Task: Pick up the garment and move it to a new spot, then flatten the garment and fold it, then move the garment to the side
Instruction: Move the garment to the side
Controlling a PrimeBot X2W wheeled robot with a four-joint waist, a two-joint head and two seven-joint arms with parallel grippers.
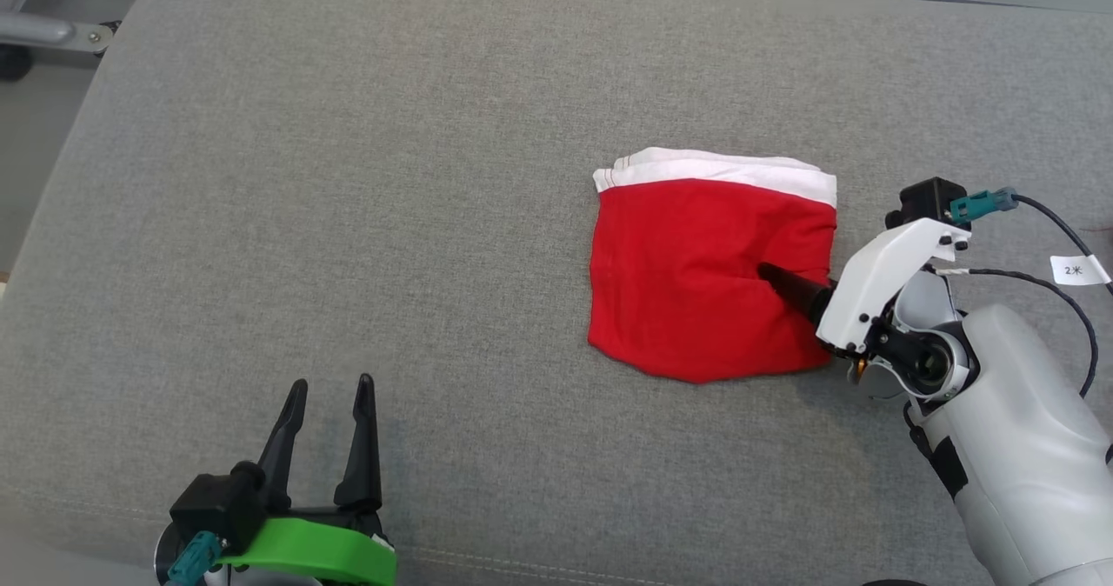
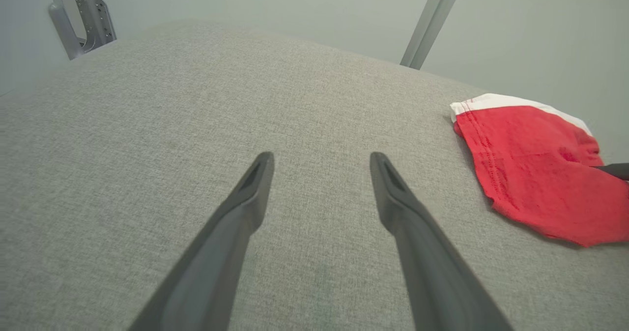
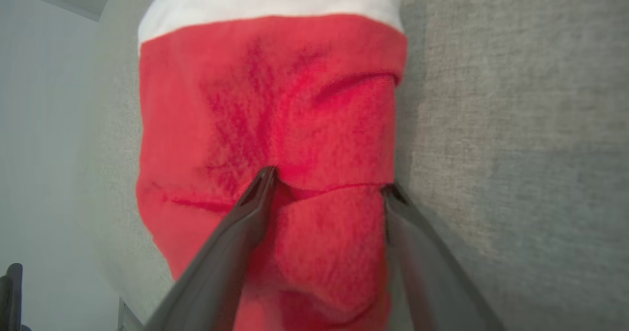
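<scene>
Since the garment (image 1: 704, 282) lies folded square, right of the cushion's (image 1: 348, 177) middle, the right gripper (image 3: 328, 179) sits low over its right edge, jaws wide and gripping nothing, tips on the cloth, likely set to pinch or drag it aside. The left gripper (image 1: 332, 383) hovers by the front edge, equally spread and empty, well apart. A cable (image 1: 1043, 221) trails beside the right arm; nothing seems to bar the way.
</scene>
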